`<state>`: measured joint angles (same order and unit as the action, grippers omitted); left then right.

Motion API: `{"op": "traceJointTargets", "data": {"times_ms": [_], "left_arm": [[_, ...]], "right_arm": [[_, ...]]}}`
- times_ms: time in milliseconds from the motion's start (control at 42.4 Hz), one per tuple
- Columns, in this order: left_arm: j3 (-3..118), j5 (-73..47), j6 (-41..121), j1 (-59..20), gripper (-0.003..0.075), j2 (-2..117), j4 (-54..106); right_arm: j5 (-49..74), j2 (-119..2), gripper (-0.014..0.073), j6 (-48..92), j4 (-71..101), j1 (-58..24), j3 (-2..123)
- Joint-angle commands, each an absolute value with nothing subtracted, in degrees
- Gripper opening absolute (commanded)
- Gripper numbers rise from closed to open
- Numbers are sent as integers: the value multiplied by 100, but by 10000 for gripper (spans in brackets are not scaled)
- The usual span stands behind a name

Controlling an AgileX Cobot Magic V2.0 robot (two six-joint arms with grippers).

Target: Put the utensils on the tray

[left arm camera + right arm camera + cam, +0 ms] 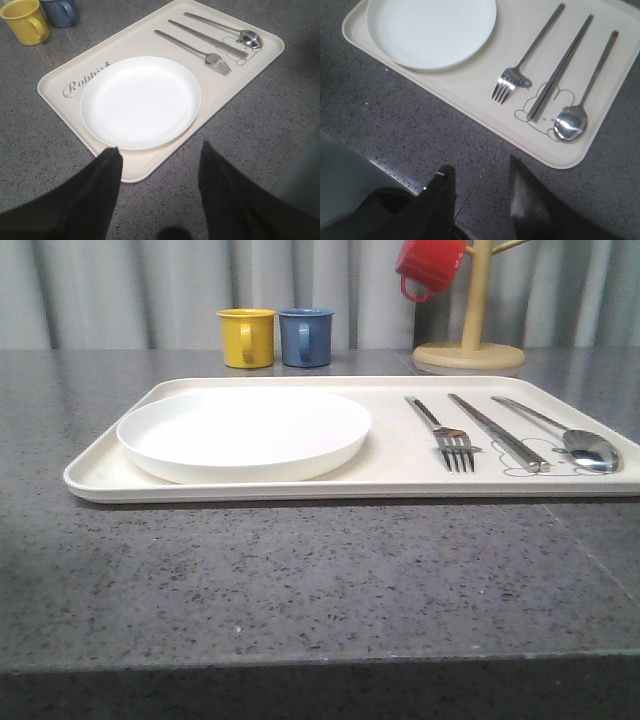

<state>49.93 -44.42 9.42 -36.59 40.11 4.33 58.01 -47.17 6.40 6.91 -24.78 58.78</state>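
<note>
Nearest, over the grey table (300, 580), the left gripper (159, 165) and right gripper (481, 180) each hover with fingers spread apart, gripping nothing. Beyond them the cream tray (390, 475) holds the white plate (243, 433) on its left and, side by side on its right, the fork (443, 432), straight bar (497, 431) and spoon (566, 436). Farthest stand a yellow mug (246, 337), a blue mug (305, 336) and a red mug (430, 265) on a wooden rack (470, 345).

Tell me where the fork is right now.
Front view: the fork lies on the tray's right half, between the white plate and the straight metal bar.
</note>
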Motion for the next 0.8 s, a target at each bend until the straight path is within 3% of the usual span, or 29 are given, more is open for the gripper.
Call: {"op": "traceJointTargets", "data": {"times_ms": [0,165,354,401,472,542,778], "left_arm": [[5137,-4031,873,-3699,354,3991,467],[5137,-4031,873,-3699,354,3991,467],[5137,-4031,873,-3699,344,3991,467],[5137,-4031,873,-3699,297,3991,467],[5137,-4006,873,-3699,160,3991,467],[5137,-3933,873,-3699,-24,3991,467],[5137,-3919,873,-3699,-20,3991,467]], "right_arm": [[4986,-3791,288,657,684,-2493,5487],[4550,-2438,288,327,337,-2493,4797],[5246,-2141,258,-144,-191,-2493,4739],[5305,-2142,157,-42,-133,-2507,4739],[5284,-2142,-60,87,0,-2515,4739],[5213,-2142,-58,116,78,-2515,4739],[5078,-2142,-58,116,67,-2515,4739]]}}
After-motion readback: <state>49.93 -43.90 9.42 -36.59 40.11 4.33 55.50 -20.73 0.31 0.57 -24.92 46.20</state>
